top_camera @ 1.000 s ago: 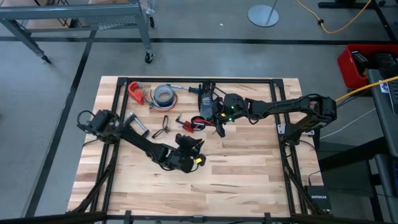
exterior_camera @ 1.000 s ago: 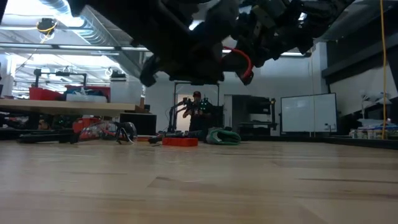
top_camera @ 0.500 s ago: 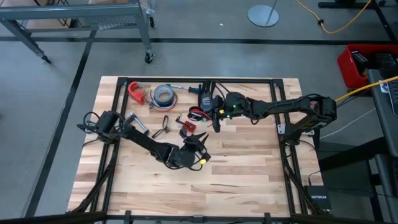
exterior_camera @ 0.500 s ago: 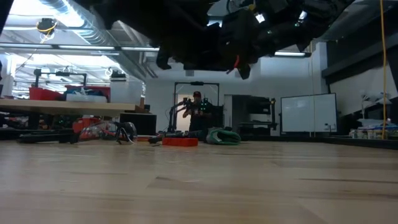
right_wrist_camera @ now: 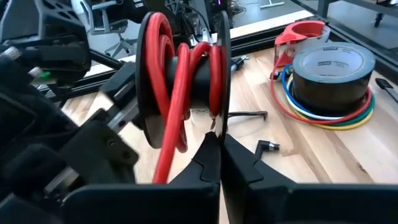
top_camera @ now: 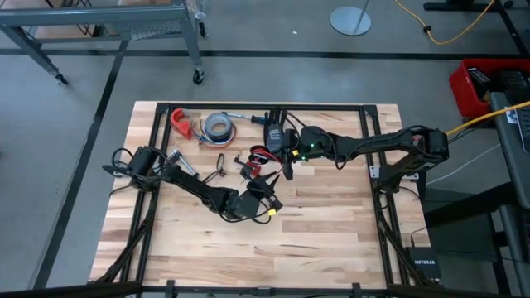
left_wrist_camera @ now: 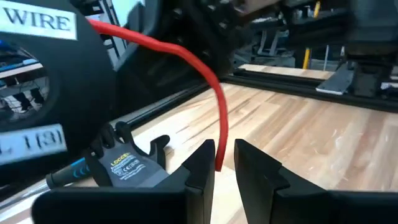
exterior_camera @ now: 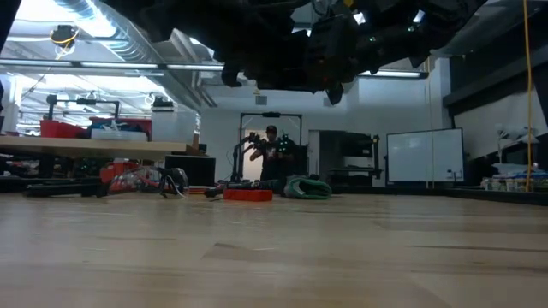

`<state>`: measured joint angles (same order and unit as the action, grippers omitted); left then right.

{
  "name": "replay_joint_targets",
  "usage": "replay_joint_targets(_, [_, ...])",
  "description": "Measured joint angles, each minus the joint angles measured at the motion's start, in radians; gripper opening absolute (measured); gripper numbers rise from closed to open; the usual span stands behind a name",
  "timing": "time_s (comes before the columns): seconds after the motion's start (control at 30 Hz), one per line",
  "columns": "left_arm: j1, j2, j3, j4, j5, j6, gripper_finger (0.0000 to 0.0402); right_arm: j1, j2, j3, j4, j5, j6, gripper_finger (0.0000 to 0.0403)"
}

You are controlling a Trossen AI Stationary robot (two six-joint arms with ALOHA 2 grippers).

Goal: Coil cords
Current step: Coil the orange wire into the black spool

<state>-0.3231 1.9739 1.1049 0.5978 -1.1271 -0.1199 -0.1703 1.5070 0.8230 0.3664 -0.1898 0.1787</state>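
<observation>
Cord [right_wrist_camera: 163, 81]: thin, glossy, bright red, wound in several loose turns on a black spool [right_wrist_camera: 222, 56] just ahead of the right gripper [right_wrist_camera: 221, 146], clenched on the spool's thin flange. One free strand [left_wrist_camera: 193, 56] arcing off the spool and down between the fingers of the left gripper [left_wrist_camera: 224, 158], hanging loose there. Beyond the right gripper, well apart, grey tape roll [right_wrist_camera: 333, 68] lying flat on the table.
</observation>
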Motion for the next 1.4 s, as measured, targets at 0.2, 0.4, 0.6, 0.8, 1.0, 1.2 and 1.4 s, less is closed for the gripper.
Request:
replay_joint_targets(0.2, [0.009,0.000,0.000,-0.002,0.000,0.022,0.0054,0.002,0.000,0.000,0.020,-0.006,0.000,0.0001])
replay_joint_targets(0.4, [0.027,0.000,0.000,-0.004,0.029,0.022,0.0054,0.002,0.000,0.000,0.034,-0.012,0.003,0.0001])
replay_joint_targets(0.6, [0.039,0.000,0.000,-0.006,0.032,0.016,0.0043,0.001,0.000,0.000,0.035,-0.012,0.024,0.0001])
replay_joint_targets(0.8, [0.025,0.000,0.000,-0.007,0.032,-0.007,0.0008,0.000,0.000,0.000,0.034,-0.012,0.024,0.0001])
replay_joint_targets(1.0, [-0.010,0.000,0.000,-0.032,0.014,-0.037,0.0003,0.000,0.000,0.000,0.012,-0.042,0.026,0.0001])
replay_joint_targets(1.2, [-0.051,0.000,0.000,-0.108,-0.033,-0.078,0.0002,0.000,0.000,0.001,-0.046,-0.134,0.027,0.0001])
replay_joint_targets(1.4, [-0.077,0.000,0.000,-0.266,-0.047,-0.248,0.0001,0.000,0.000,0.001,-0.097,-0.230,0.027,0.0001])
